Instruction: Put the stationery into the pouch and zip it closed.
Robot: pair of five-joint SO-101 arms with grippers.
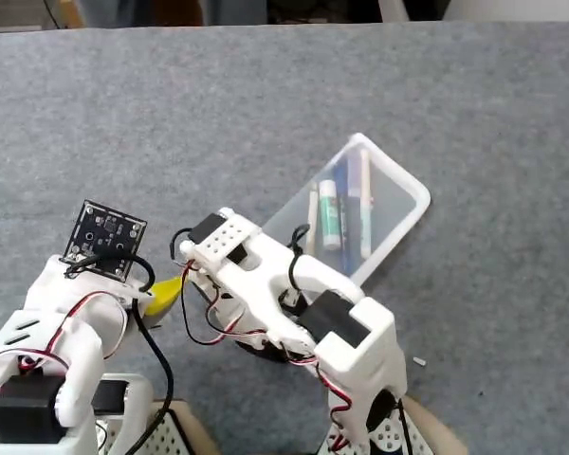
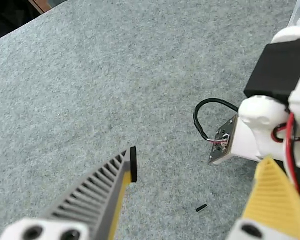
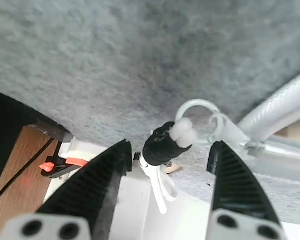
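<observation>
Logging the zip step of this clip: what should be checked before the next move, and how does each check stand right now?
1. The pens are in the pouch: ok; they lie inside its clear walls.
2. The right gripper is open: ok; jaws apart.
3. The zip pull is lined up: ok; it sits between those jaws, not gripped.
4. How far the zip is closed: cannot tell; an arm covers the pouch's near end in the high view.
5. The left gripper is bracing the pouch: not ok; it is open over the bare mat, holding nothing.
</observation>
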